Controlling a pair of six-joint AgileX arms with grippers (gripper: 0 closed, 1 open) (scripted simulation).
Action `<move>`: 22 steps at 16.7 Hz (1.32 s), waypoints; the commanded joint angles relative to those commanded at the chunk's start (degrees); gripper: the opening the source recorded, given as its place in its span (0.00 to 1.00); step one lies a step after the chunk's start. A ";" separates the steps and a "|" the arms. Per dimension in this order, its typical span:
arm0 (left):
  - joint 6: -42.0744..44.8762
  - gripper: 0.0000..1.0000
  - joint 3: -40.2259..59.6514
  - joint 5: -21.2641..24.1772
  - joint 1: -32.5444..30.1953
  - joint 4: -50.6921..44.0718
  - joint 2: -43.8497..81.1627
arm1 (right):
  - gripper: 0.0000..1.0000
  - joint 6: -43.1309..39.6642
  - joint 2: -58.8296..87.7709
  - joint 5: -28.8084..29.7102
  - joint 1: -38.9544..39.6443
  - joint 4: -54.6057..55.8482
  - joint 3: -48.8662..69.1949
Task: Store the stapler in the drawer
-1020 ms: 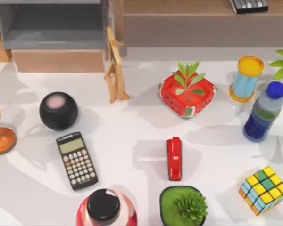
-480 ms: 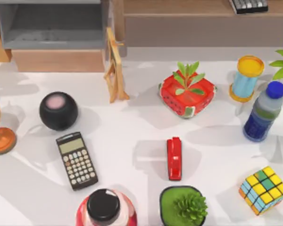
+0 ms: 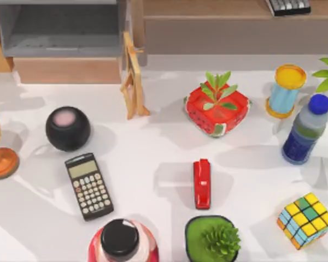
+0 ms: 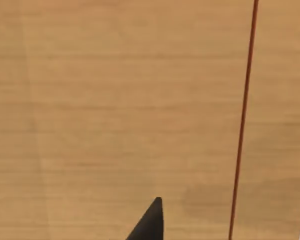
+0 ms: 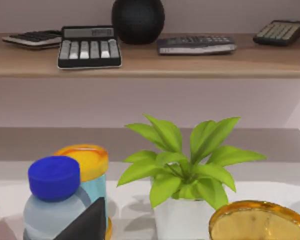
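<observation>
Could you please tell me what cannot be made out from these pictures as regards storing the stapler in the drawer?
- Wide shallow grey drawer with tan wooden front: its back is cut off by the top view's upper edge.
- Left claw: one dark tip against a wood panel in the left wrist view; open or shut is unclear.
- Right claw: one dark tip in front of the blue-capped plastic bottle; likewise unclear.
- Small glossy red stapler: fully visible, untouched.

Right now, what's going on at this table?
Nothing is being handled yet. The stapler lies untouched on the table, between the watermelon pot and a green succulent pot. The drawer stands open at the top view's upper left, with nothing visible inside. The left wrist view faces a wooden panel; the right faces a shelf.
</observation>
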 joint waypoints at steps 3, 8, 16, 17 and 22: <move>0.00 0.25 0.00 0.00 0.00 0.00 0.00 | 1.00 0.00 0.00 0.00 0.00 0.00 0.00; 0.00 0.00 0.00 0.00 0.00 0.00 0.00 | 1.00 0.00 0.00 0.00 0.00 0.00 0.00; -0.32 0.00 -0.26 0.05 0.28 -0.39 0.34 | 1.00 0.00 0.00 0.00 0.00 0.00 0.00; -0.38 0.00 -1.03 0.23 0.52 0.11 -0.22 | 1.00 0.00 0.00 0.00 0.00 0.00 0.00; -0.41 0.00 -11.36 2.75 2.86 5.18 -4.72 | 1.00 0.00 0.00 0.00 0.00 0.00 0.00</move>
